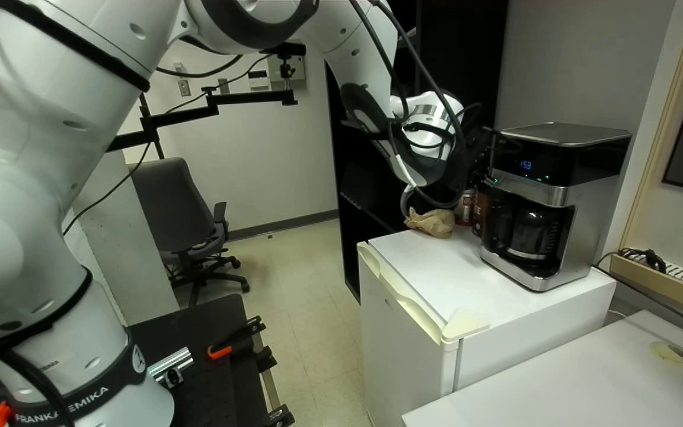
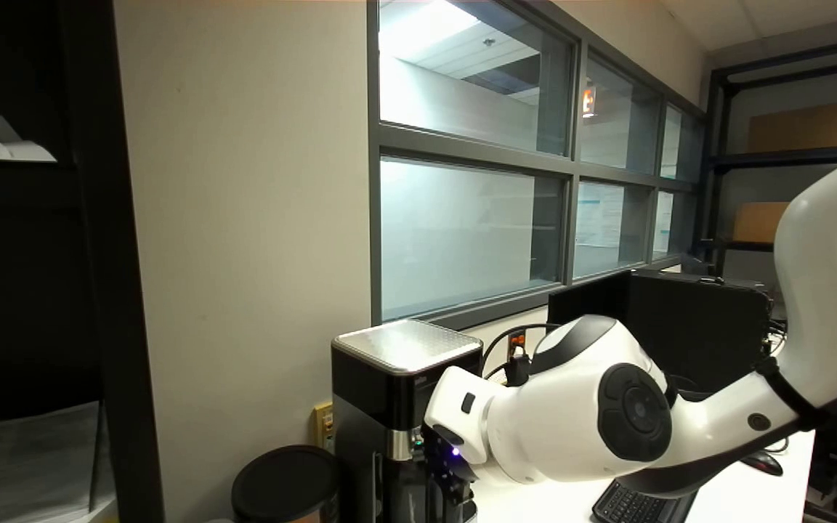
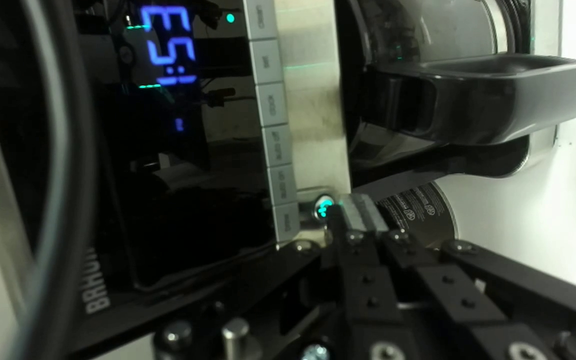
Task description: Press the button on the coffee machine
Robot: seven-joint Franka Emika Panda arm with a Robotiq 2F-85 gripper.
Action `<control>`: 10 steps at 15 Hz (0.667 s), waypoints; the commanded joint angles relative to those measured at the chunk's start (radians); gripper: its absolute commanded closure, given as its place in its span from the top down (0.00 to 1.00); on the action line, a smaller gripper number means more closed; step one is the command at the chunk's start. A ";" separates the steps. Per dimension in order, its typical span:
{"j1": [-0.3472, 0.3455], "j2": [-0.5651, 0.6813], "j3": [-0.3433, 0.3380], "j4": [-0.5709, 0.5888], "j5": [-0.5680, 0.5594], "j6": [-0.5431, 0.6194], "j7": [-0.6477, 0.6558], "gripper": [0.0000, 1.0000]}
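The coffee machine (image 1: 561, 193) stands on top of the white fridge (image 1: 436, 267), well back from the cream door edge (image 1: 420, 313) and close to the top's right corner as an exterior view shows it. Its dark glass jug (image 1: 528, 234) sits inside. The gripper (image 3: 362, 212) is at the machine's front, its two fingers together. In the wrist view the fingertips are right by the round button (image 3: 323, 205), lit blue-green, and cover part of its rim; whether they touch it I cannot tell. A row of grey keys (image 3: 273, 105) runs along the panel (image 3: 208, 200), and the blue clock (image 3: 170, 47) reads 1:53. A crumpled paper bag (image 1: 431, 223) lies by the far edge of the top, with a red can (image 1: 465, 206) just beside it.
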 commanded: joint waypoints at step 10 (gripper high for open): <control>-0.004 -0.022 -0.010 0.006 -0.023 0.000 0.011 0.00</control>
